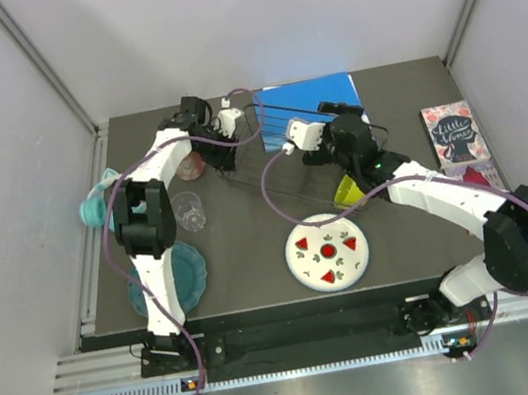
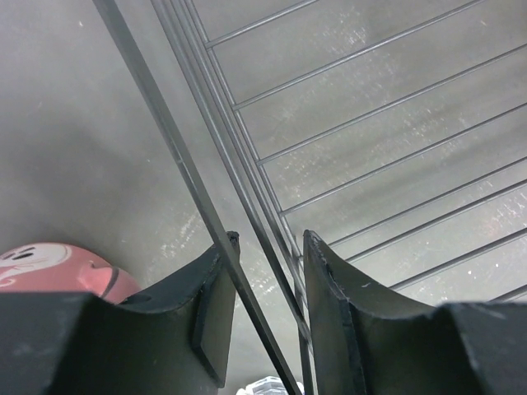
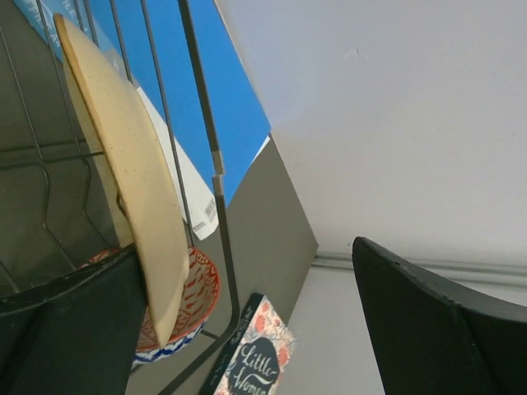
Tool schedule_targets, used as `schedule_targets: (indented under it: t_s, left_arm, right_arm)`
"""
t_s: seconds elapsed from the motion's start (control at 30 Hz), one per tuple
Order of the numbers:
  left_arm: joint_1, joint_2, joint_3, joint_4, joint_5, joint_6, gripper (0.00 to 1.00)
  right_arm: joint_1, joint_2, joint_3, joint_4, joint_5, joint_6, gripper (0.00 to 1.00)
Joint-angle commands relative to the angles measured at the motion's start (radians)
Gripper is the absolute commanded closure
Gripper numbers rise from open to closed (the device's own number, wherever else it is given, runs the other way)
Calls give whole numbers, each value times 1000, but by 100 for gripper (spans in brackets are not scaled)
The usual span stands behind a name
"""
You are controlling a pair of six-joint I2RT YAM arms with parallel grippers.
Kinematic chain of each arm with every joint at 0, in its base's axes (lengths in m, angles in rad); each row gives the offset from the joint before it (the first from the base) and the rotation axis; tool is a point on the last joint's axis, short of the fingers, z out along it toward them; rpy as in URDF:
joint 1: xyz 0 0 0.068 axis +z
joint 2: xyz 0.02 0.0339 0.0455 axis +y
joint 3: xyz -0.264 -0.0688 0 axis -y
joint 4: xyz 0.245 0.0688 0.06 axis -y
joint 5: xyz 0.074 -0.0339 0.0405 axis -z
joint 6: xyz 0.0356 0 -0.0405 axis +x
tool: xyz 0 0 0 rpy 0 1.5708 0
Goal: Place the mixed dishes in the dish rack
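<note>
The black wire dish rack [image 1: 280, 169] stands at the back middle. My left gripper [image 1: 223, 133] sits at its near left corner. In the left wrist view the jaws [image 2: 268, 247] stand narrowly apart over the rack's rim wire [image 2: 170, 132], closed on it. The pink mug [image 1: 190, 166] [image 2: 58, 267] lies just left of them. My right gripper [image 1: 331, 141] [image 3: 247, 247] is wide open inside the rack. The peach plate [image 3: 123, 164] stands on edge among the tines, against its left finger [image 3: 74, 329]. The yellow-green bowl [image 1: 349, 190], watermelon plate [image 1: 327, 250], clear cup [image 1: 188, 210] and teal plate [image 1: 171, 279] rest on the table.
A blue book [image 1: 313, 98] [image 3: 222, 90] lies behind the rack. A "Little Women" book [image 1: 451, 131] [image 3: 251, 358] lies at the right, with a red-patterned bowl [image 3: 198, 288] near it. Teal headphones [image 1: 95, 205] sit at the left edge. Walls close in on three sides.
</note>
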Motion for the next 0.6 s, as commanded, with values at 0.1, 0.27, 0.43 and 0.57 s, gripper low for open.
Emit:
schedule_targets:
  t_s: [0.1,0.27,0.43,0.57]
  left_arm:
    - [8,-63,-51,-46,-13,-21,58]
    - [8,-139,-147,-63,-6,-58,59]
    - [8,-245,-269,-62,-28,-87,59]
    - [8,-316,-327,-82,-30,-96,59]
  right_arm:
    - [-7,-162,142,-100,27,220,0]
    - [-8,-222,139,-201,75,420,0]
    - [-8,-271,136,-374,66,732,0]
    - [-26,-271,150,-547,43,1057,1]
